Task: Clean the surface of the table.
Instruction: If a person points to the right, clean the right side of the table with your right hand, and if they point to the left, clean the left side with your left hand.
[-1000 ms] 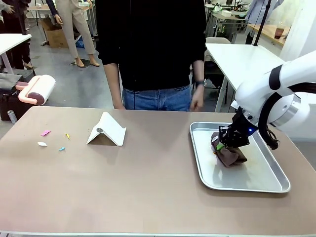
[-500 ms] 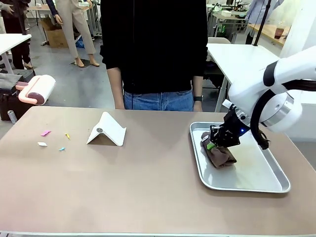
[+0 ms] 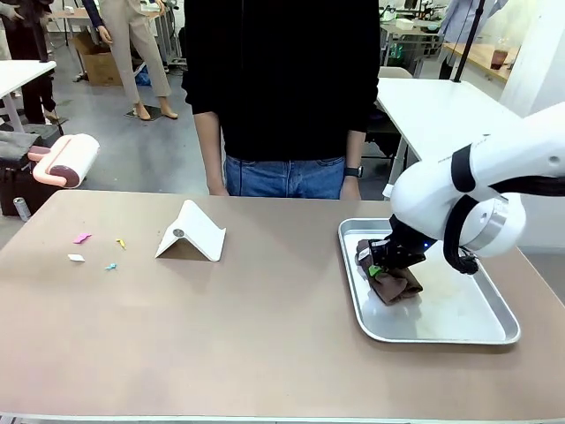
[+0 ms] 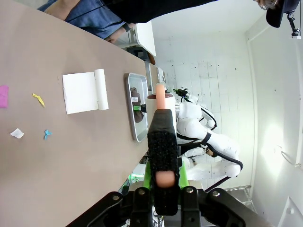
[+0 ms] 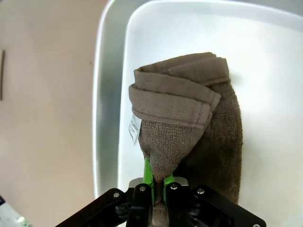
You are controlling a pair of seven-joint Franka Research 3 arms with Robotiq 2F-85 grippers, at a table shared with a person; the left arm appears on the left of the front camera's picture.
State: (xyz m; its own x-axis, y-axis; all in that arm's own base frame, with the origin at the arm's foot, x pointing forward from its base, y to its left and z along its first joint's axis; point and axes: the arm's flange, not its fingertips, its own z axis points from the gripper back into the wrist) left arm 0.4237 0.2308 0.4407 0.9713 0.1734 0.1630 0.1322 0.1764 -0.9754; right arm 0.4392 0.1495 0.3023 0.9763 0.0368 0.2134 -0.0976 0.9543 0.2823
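The beige-brown table (image 3: 265, 340) carries a few small paper scraps (image 3: 81, 238) near its left end, also seen as scraps (image 4: 38, 99) from the left wrist. My left gripper (image 4: 163, 189) is shut on the black-sleeved pink handle of a lint roller (image 4: 160, 101), whose white drum and pink handle hang beyond the table's far left corner as the roller (image 3: 66, 159). My right gripper (image 3: 381, 265) is shut on a folded brown cloth (image 3: 395, 284) over the left part of the silver tray (image 3: 441, 327). Its green pads pinch the cloth (image 5: 189, 123) by one corner.
A white folded stand (image 3: 190, 232) sits left of the middle, with open tabletop (image 4: 71, 165) around it. A person in a black top stands at the far edge, one hand (image 3: 351, 184) hanging near the tray's back corner. The tray rim (image 5: 106, 94) lies beside bare table (image 5: 47, 94).
My right gripper has carried the brown cloth leftward across the tray, toward its left rim. The lint roller and the scraps have stayed put.
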